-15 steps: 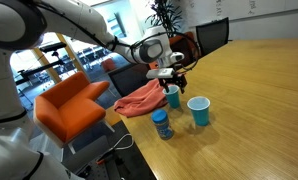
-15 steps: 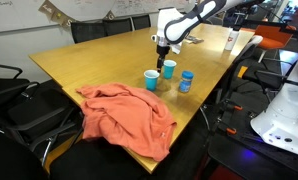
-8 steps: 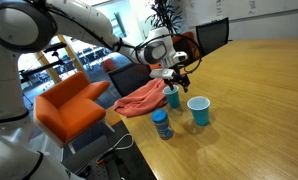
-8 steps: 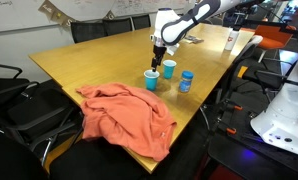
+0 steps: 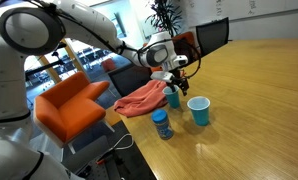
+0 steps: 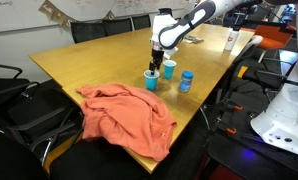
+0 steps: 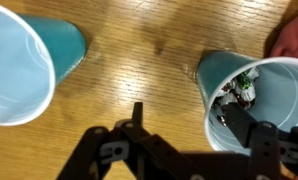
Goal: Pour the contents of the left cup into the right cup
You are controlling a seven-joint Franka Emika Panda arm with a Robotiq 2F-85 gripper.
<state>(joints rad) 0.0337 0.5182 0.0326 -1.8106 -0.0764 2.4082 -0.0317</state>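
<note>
Beneath the claw (image 5: 172, 82), the left cup (image 5: 173, 98) stands upright.

Orange cloth (image 6: 129, 115) — short blue bottle (image 6: 186, 81)

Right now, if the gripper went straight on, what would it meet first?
Likely the rim of the left cup: the open gripper straddles its wall, one finger over the mouth, one outside. Depth is unclear.

Bright daylight, soft low-resolution pictures.
Window glare sheens the table (image 5: 251, 70); my gripper (image 7: 184, 115) looks dark and blurred in the wrist view.
</note>
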